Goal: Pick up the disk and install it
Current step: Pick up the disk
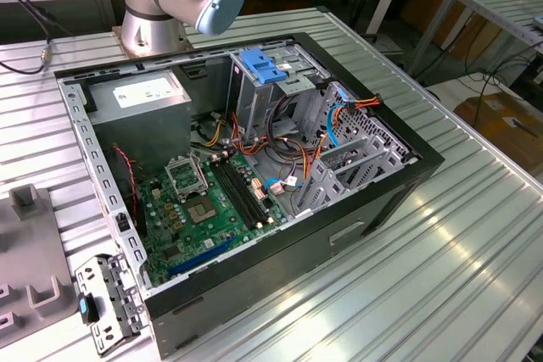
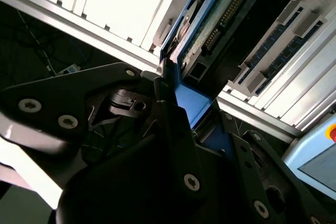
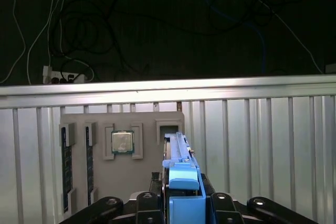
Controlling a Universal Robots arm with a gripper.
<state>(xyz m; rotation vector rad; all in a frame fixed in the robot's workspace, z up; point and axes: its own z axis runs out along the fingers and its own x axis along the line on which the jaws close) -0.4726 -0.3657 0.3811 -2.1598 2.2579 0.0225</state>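
The disk (image 3: 177, 153) stands on edge between my fingers, its blue side rail (image 3: 184, 190) towards the camera and its far end in the air above the grey parts holder (image 3: 105, 182). In the second wrist view the disk (image 2: 210, 30) shows its green circuit board and blue rail. My gripper (image 3: 184, 205) is shut on the disk, its black fingers (image 2: 168, 124) pressed against the blue rail. The open computer case (image 1: 407, 175) lies on the table in the exterior view, with a drive cage under a blue latch (image 1: 263, 65) at its far side.
The holder also carries a processor chip (image 3: 122, 142) and memory sticks (image 3: 65, 166). Inside the case are a green motherboard (image 1: 204, 209), a grey power supply (image 1: 140, 99) and loose cables (image 1: 297, 142). The arm's base (image 1: 153, 23) stands behind the case. A metal bracket (image 1: 106, 303) lies nearby.
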